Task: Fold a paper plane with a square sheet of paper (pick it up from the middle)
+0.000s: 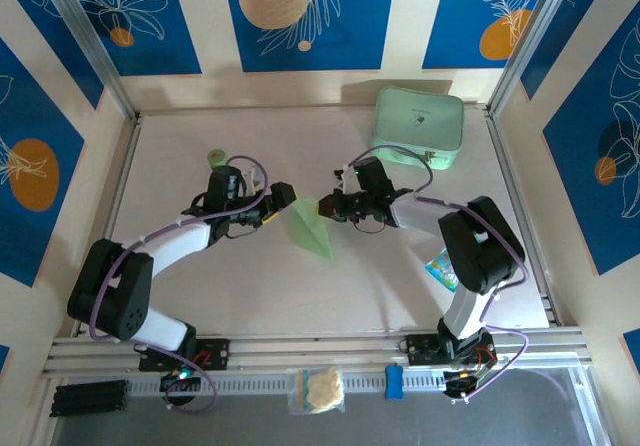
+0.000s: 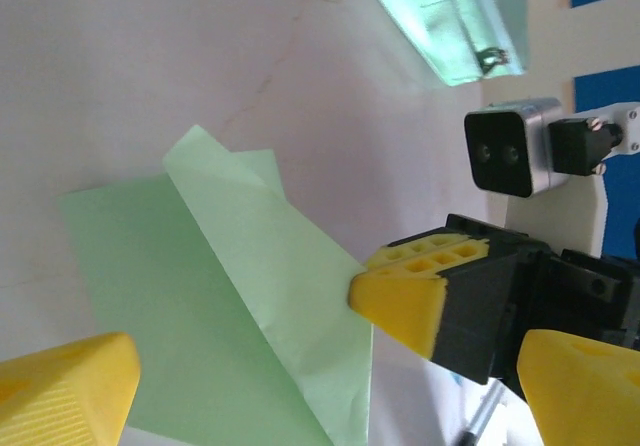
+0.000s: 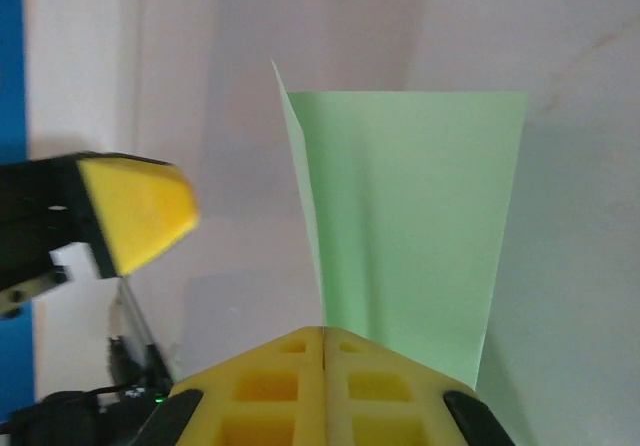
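The pale green paper, folded into a narrow pointed paper plane [image 1: 312, 226], is held up above mid-table with its tip toward the near edge. My right gripper [image 1: 326, 206] is shut on the plane's far wide end. In the right wrist view the paper [image 3: 410, 216] comes out from between the closed yellow jaws of that gripper [image 3: 325, 332]. My left gripper [image 1: 284, 196] stands open just left of the plane. In the left wrist view its yellow fingers spread wide on either side of the folded paper [image 2: 230, 296], touching nothing, while the right gripper's fingers [image 2: 400, 301] pinch the paper's edge.
A mint-green case [image 1: 419, 126] sits at the back right of the table. A small green bottle [image 1: 217, 156] stands behind the left arm. A blue-and-white packet [image 1: 441, 269] lies by the right arm's base. A bagged item [image 1: 317, 388] rests on the front rail.
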